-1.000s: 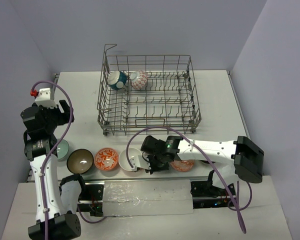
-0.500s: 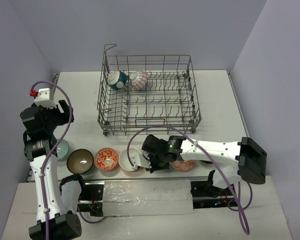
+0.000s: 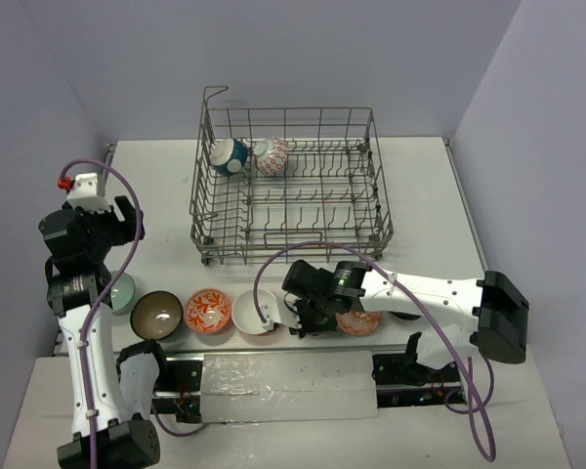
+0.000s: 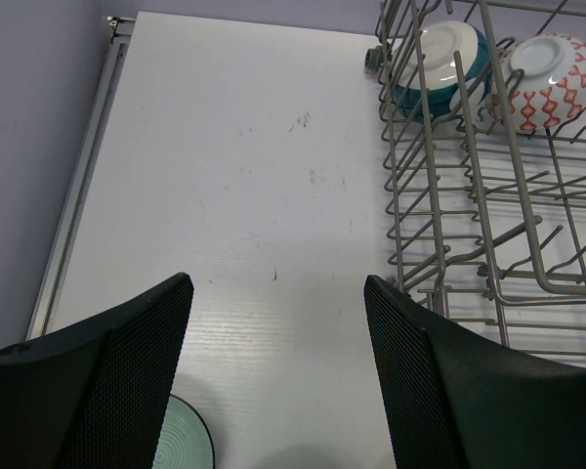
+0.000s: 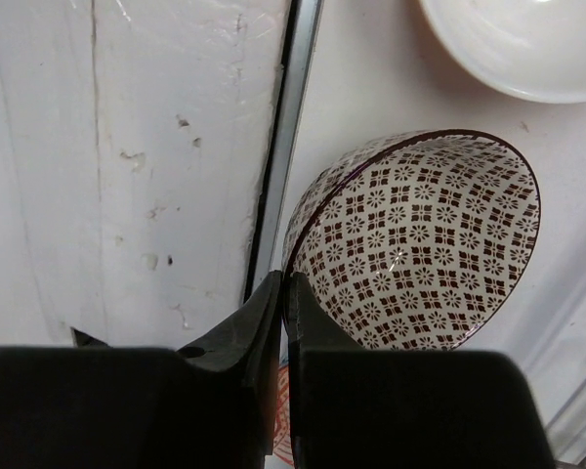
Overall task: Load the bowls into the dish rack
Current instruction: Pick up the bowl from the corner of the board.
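One patterned bowl [image 5: 420, 244] is rim-pinched by the near-closed right end effector [image 5: 284, 285].

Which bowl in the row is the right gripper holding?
The dark-patterned bowl, next to the white bowl: the right gripper is shut on its rim.

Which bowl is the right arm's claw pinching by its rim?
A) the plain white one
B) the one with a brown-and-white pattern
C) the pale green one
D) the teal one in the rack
B: in the wrist view the right gripper is shut on the rim of the brown-patterned bowl, while the white bowl lies free beside it.
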You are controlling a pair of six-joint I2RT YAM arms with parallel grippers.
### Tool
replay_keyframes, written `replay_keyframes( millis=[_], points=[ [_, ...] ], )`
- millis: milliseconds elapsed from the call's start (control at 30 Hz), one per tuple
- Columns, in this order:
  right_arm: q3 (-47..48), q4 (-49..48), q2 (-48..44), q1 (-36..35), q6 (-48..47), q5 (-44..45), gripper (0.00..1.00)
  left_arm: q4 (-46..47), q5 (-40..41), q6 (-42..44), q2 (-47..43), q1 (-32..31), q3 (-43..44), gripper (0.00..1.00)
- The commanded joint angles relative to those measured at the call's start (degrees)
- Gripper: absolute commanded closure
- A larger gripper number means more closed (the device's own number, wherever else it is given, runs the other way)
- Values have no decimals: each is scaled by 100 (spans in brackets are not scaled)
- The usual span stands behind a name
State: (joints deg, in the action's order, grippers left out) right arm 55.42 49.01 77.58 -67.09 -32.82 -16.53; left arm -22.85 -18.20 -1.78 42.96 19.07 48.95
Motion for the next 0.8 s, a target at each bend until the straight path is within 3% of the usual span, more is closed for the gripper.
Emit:
replay_keyframes(
  millis=[0, 767],
  points=[
    [373, 275, -305, 73, -5, -227, 100, 246, -158, -59, -77, 44, -26, 23],
    [1260, 968, -753, 354, -489, -895, 100, 237, -211, -68, -121, 44, -52, 24]
  ],
)
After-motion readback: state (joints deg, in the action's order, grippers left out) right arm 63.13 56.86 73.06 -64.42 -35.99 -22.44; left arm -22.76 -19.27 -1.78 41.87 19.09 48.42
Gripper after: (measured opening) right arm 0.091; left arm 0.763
